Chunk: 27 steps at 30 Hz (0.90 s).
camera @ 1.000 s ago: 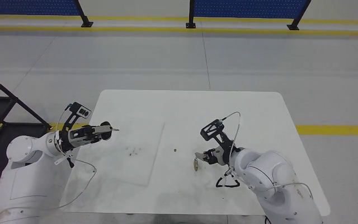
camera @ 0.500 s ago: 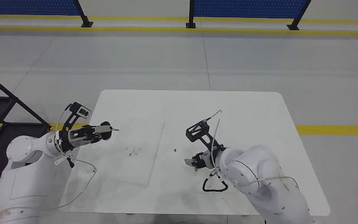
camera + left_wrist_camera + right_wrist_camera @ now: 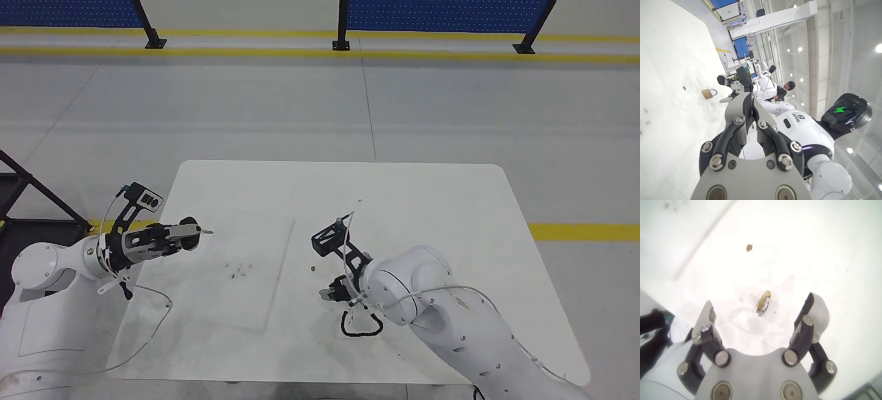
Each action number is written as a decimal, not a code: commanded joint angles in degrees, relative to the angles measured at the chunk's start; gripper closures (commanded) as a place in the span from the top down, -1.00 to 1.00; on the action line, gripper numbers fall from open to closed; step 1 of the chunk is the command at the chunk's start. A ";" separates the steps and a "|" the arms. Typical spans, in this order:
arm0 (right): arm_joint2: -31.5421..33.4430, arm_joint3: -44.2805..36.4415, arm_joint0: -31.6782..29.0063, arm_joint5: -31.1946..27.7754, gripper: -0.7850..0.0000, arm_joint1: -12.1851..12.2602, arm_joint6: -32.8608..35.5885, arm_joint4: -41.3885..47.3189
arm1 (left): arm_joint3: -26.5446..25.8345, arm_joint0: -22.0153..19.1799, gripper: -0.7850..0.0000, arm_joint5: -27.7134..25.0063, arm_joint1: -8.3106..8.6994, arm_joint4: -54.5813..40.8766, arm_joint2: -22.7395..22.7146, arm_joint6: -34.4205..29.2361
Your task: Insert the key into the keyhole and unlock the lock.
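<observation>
A small brass padlock (image 3: 763,303) with a silver shackle stands on edge on the white table (image 3: 450,200). My right gripper (image 3: 759,299) hangs open just above it, a finger on either side and neither touching it. From the top, that gripper (image 3: 330,293) covers the lock near the table's middle front. In the left wrist view the padlock (image 3: 708,93) sits far off beside the right arm. My left gripper (image 3: 192,232) is held over the table's left edge, shut, with the thin tip of the key (image 3: 206,231) sticking out. Its black pads (image 3: 748,106) press together.
A small brown speck (image 3: 314,268) lies on the table just beyond the padlock. Faint lines and dark marks are on the table's left part. A black cable loop (image 3: 360,325) hangs under the right arm.
The right arm has swung left across the table, bringing its open gripper over the padlock. The left arm has kept still.
</observation>
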 commanded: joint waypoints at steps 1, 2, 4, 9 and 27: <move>-0.19 -0.21 -0.40 0.00 1.00 0.14 0.00 -1.03 | 0.00 0.00 -1.00 0.00 0.00 0.00 0.00 0.00; -0.43 -0.29 -0.72 0.00 1.00 0.24 0.00 -1.62 | 0.00 0.00 -1.00 0.00 0.00 0.00 0.00 0.00; -0.79 -0.43 -1.26 0.00 1.00 0.39 0.00 -2.18 | 0.00 0.00 -1.00 0.00 0.00 0.00 0.00 0.00; -1.50 1.42 -1.29 0.00 1.00 0.59 0.00 -1.90 | 0.00 0.00 -1.00 0.00 0.00 0.00 0.00 0.00; -3.90 5.00 -0.64 0.01 -0.04 1.00 0.00 0.86 | 0.00 0.00 -1.00 0.00 0.00 0.00 0.00 0.00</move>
